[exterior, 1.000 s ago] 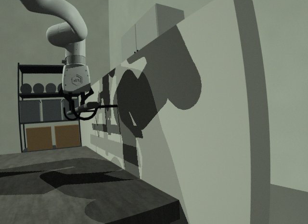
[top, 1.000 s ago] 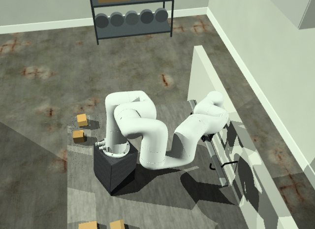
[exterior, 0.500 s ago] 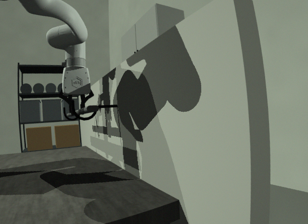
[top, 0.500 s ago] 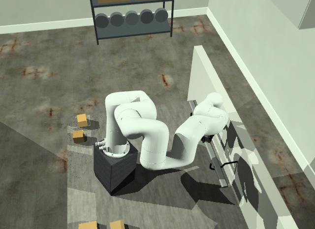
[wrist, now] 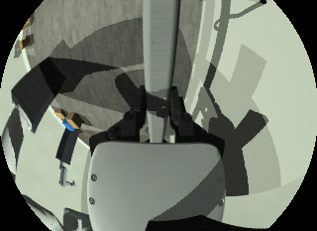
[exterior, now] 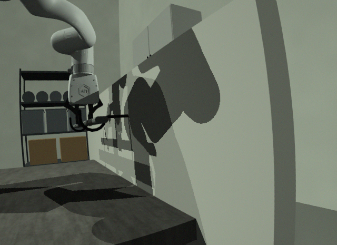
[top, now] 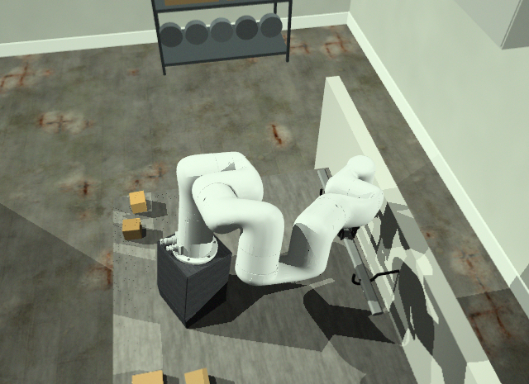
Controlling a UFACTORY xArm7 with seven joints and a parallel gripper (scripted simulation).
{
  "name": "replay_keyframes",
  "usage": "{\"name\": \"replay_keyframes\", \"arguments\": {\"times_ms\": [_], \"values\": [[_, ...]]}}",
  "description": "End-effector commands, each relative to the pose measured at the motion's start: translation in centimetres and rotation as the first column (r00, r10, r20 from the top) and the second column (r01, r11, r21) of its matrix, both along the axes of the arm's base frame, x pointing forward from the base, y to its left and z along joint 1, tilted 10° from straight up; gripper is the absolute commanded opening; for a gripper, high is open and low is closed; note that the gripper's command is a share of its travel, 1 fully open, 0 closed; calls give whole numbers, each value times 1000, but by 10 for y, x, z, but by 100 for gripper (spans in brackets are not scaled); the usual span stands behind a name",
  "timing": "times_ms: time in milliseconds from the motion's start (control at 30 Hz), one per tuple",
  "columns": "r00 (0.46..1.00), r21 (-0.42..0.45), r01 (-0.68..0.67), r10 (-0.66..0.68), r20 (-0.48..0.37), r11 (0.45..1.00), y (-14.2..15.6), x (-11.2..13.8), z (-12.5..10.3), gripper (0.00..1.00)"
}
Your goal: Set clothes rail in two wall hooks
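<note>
Jaws clamp partway closed on the clothes rail [wrist: 160,40], beside the wall hook [top: 375,277].

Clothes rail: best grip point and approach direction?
Grip the clothes rail near mid-length, coming from above, fingers straddling its narrow width. It is long, slim and level along the wall panel, so a central hold should balance it. The gripper holds it this way now.

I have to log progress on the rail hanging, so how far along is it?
Done: the clothes rail is picked up and brought alongside the wall panel. In hand: the tool is shut on the rail, which lies at the near hook; whether it rests in the hook I cannot tell. Left: confirm both ends sit in the hooks, open the tool and back away.
</note>
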State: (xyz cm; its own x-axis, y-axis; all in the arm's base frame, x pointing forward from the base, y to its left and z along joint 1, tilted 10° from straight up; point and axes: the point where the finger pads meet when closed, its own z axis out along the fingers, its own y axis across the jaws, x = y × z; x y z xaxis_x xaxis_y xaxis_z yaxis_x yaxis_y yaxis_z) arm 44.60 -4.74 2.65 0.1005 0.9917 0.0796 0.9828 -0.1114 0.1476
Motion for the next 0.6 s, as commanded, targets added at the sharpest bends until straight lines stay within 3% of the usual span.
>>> {"name": "replay_keyframes", "arguments": {"times_ms": [0, 433, 467, 567], "values": [[1000, -1, 0, 0, 4, 1000, 0, 1, 2, 0], [1000, -1, 0, 0, 4, 1000, 0, 1, 2, 0], [1000, -1, 0, 0, 4, 1000, 0, 1, 1, 81], [1000, -1, 0, 0, 4, 1000, 0, 1, -1, 81]]}}
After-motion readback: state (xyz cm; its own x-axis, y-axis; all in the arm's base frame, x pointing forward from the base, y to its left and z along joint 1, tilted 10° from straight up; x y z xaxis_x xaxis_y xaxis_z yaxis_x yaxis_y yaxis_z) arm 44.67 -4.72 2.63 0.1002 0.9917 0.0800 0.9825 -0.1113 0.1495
